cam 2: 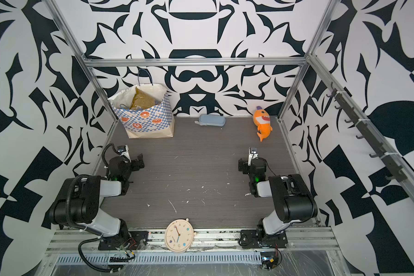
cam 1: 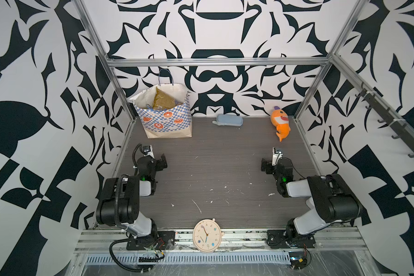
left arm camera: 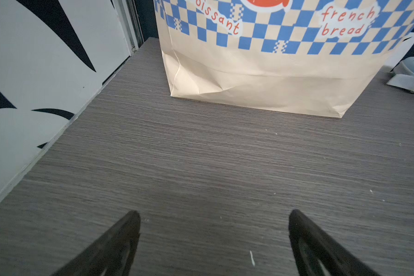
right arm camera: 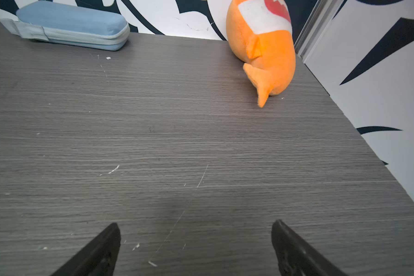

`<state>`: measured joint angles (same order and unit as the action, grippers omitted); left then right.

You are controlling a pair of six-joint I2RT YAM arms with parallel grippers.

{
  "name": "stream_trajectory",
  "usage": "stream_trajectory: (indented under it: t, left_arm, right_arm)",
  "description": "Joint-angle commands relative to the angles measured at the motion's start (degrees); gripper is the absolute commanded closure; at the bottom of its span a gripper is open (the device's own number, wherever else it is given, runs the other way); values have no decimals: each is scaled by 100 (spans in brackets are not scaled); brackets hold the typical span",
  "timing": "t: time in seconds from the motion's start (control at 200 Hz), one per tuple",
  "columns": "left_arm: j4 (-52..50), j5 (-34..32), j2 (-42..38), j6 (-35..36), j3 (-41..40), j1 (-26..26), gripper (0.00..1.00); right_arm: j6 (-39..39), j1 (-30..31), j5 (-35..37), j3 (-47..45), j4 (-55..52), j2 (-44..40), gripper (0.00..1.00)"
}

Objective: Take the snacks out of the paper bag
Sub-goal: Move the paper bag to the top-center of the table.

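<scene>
The paper bag [cam 1: 166, 122] [cam 2: 146, 122] stands upright at the back left of the table, its mouth open. A large gold snack packet [cam 1: 164, 100] [cam 2: 141, 100] leans inside it; whatever lies under that packet is hidden by the bag's walls. My left gripper [cam 1: 162, 159] [cam 2: 139, 162] hovers low in front of the bag, open and empty. In the left wrist view the bag's lower wall [left arm camera: 261, 78] lies ahead of the open left gripper [left arm camera: 214, 215]. My right gripper [cam 1: 264, 165] [cam 2: 242, 166] [right arm camera: 196, 225] is open and empty over bare table at the right.
A grey-blue zip pouch [cam 1: 228, 120] [right arm camera: 74, 26] lies along the back wall. An orange plush shark [cam 1: 279, 121] [right arm camera: 265, 47] sits in the back right corner. A round clock [cam 1: 206, 235] lies on the front rail. Patterned walls and metal posts close in three sides.
</scene>
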<state>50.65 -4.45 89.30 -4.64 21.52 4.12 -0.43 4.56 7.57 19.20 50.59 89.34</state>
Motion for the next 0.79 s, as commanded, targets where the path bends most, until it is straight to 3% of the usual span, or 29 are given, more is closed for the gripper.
stream_trajectory:
  t: [0.0, 0.62, 0.685, 0.755, 0.79]
  left_arm:
    - [-64, 31, -35, -29, 90, 19, 1]
    - [-21, 103, -294, -19, 19, -25, 0]
    - [-1006, -234, -1129, 51, 147, -242, 0]
    - [-2143, -329, -2394, -391, 339, -356, 4]
    - [-2449, -224, -2997, -781, 391, -351, 8]
  right_arm:
    - [43, -23, -72, 118, 109, -61, 0]
    - [109, -3, 44, 112, 58, -319, 2]
    - [288, 69, 467, 333, -1395, -1180, 1]
    - [1349, 62, 1259, 1143, -3596, -1957, 0]
    - [2100, -5, 931, 1480, -4434, -2212, 0]
